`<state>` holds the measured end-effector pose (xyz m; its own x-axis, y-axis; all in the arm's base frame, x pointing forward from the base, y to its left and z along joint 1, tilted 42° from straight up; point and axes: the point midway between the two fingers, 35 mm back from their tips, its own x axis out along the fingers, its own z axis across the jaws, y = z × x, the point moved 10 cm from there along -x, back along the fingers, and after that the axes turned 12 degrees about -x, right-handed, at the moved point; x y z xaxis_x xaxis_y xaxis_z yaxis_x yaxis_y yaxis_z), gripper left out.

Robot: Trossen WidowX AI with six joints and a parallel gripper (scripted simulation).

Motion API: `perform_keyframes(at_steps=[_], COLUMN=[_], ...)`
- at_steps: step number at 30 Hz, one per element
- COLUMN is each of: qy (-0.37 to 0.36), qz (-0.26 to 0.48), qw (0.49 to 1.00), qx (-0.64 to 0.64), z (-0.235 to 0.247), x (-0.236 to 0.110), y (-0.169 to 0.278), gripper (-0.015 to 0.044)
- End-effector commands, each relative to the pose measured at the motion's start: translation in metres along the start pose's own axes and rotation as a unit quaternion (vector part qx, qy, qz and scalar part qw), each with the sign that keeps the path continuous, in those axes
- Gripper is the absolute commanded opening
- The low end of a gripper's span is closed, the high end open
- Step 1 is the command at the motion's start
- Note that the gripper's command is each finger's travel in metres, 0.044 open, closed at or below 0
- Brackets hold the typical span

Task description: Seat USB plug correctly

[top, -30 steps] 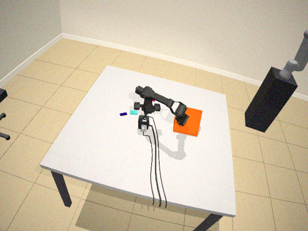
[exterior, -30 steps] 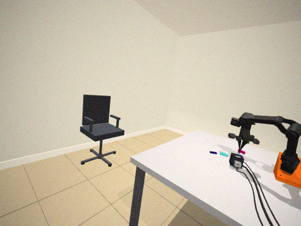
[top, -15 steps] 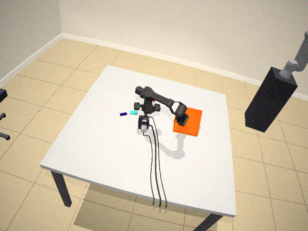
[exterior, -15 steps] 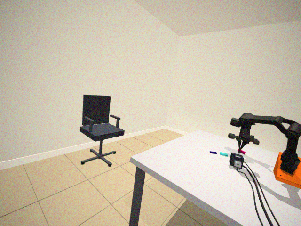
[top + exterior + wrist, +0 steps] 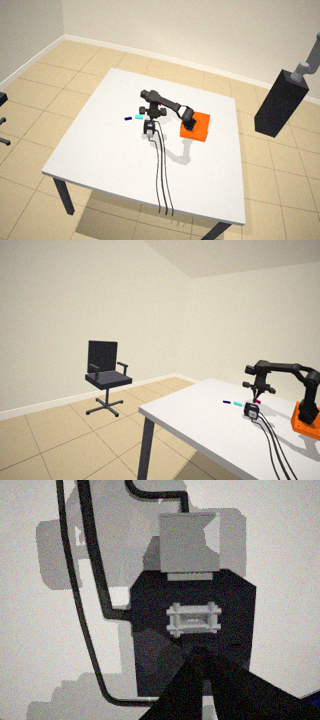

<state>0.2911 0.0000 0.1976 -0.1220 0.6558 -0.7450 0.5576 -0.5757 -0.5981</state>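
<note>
Now, pincer (image 5: 256, 398) gripping something hidden, upright

Low in the frame my gripper (image 5: 203, 663) is pinched shut on something too hidden to name, its fingertips meeting just beneath the pale socket (image 5: 194, 619) on the dark power cube (image 5: 194, 634) at centre, with black cables (image 5: 83, 554) curving along the left.

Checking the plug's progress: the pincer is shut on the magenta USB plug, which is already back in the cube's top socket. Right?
Not quite. The magenta thing lies on the table behind the cube, and the pincer is shut on something too hidden to name, but the exterior view shows it held above the power cube, not in the top socket, which the wrist view shows vacant.
</note>
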Motion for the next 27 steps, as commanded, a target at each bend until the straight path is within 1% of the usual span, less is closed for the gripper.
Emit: perform_keyframes(at_steps=[1,27], qy=[0.001,0.001], qz=[0.0,0.0], qw=[1.0,1.0], qx=[0.002,0.004], z=[-0.0002,-0.0004], x=[0.0005,0.0036], y=[0.0,0.0], gripper=[0.0,0.0])
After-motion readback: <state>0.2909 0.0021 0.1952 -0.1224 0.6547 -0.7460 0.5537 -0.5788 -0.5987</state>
